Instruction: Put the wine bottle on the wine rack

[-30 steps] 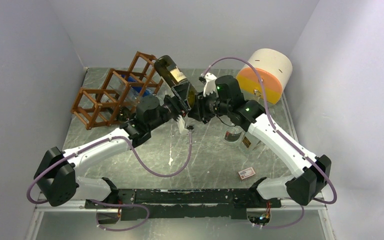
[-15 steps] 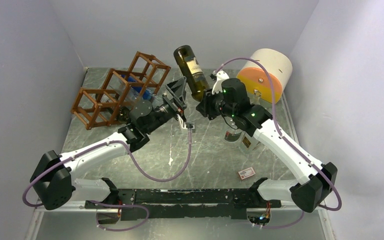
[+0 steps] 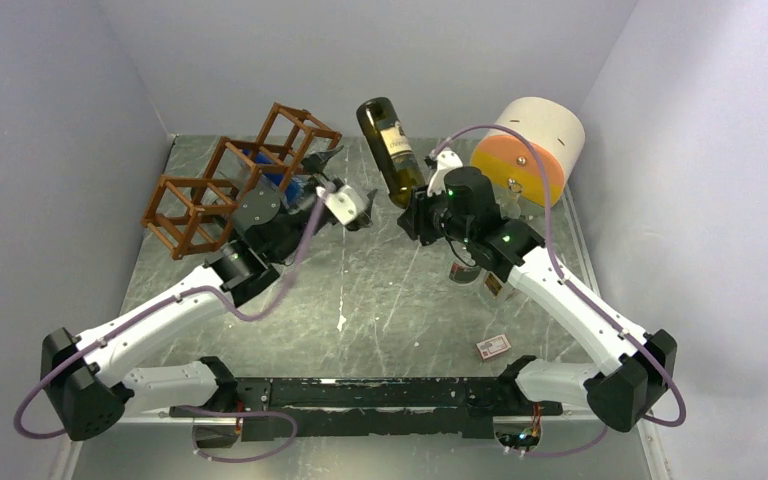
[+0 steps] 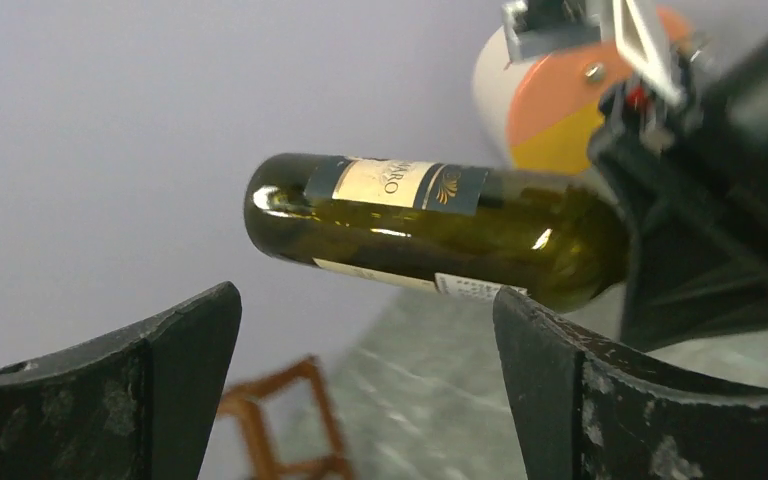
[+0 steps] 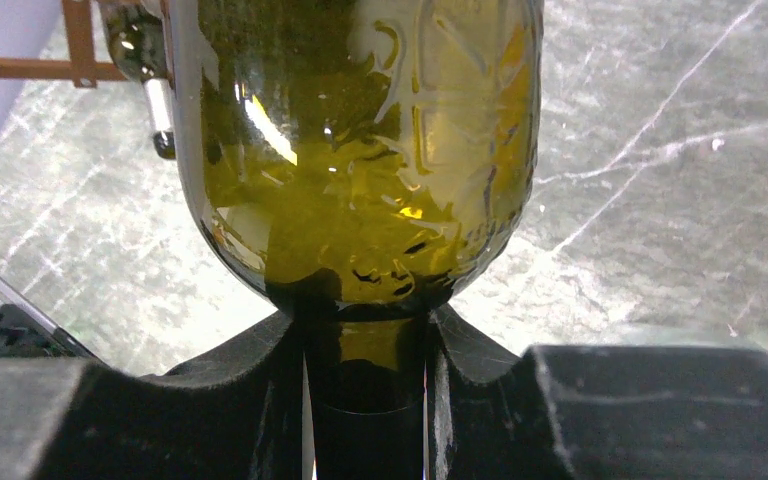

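Right gripper (image 5: pixel 368 370) is clamped tight on the neck of the wine bottle (image 3: pixel 388 145), which is held aloft with its base raised, near the wine rack (image 3: pixel 258 150) but not touching it. Left gripper (image 4: pixel 365 390) is spread wide and empty (bottle clear of both fingers). Judged: the neck grip leaves the base free to enter a cell.

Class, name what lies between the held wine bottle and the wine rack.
The left gripper, jaws open and empty, hangs between the wine bottle and the wine rack; the top view shows it.
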Available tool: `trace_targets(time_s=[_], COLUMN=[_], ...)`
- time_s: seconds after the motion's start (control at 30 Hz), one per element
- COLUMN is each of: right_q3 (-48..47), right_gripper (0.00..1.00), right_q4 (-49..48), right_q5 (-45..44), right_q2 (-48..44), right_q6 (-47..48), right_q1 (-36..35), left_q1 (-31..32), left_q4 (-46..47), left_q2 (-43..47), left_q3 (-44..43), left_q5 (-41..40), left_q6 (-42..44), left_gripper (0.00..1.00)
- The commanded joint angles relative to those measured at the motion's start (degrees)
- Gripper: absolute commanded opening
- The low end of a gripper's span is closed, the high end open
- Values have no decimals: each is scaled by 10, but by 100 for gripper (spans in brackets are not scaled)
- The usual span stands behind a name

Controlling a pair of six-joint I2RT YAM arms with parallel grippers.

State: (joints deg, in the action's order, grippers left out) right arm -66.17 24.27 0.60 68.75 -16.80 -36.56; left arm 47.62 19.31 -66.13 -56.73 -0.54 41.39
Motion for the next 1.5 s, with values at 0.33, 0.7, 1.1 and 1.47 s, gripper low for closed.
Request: trace_targets(time_s=[0.33,0.7,1.1,1.47], right_q3=[-3,-36,-63,-121], right_gripper=[0,0,0,0], right_q4=[-77,-95,-171,-197], right_q5=[82,157,105,72], right_q2=[54,116,203,301], right_q6=[61,99,-7,-50], right_q1=[-22,-141,-250,-288], left_q1=[2,2,2,2], left_q4=[-283,-319,-352,-363], left_q2=[83,128,150,169], left_q3=[-117,-219,-230,-211], left_q5=[-239,-276,-300,-315], left_q6=[-497,-458,-454,-454], left_gripper=[99,99,99,99])
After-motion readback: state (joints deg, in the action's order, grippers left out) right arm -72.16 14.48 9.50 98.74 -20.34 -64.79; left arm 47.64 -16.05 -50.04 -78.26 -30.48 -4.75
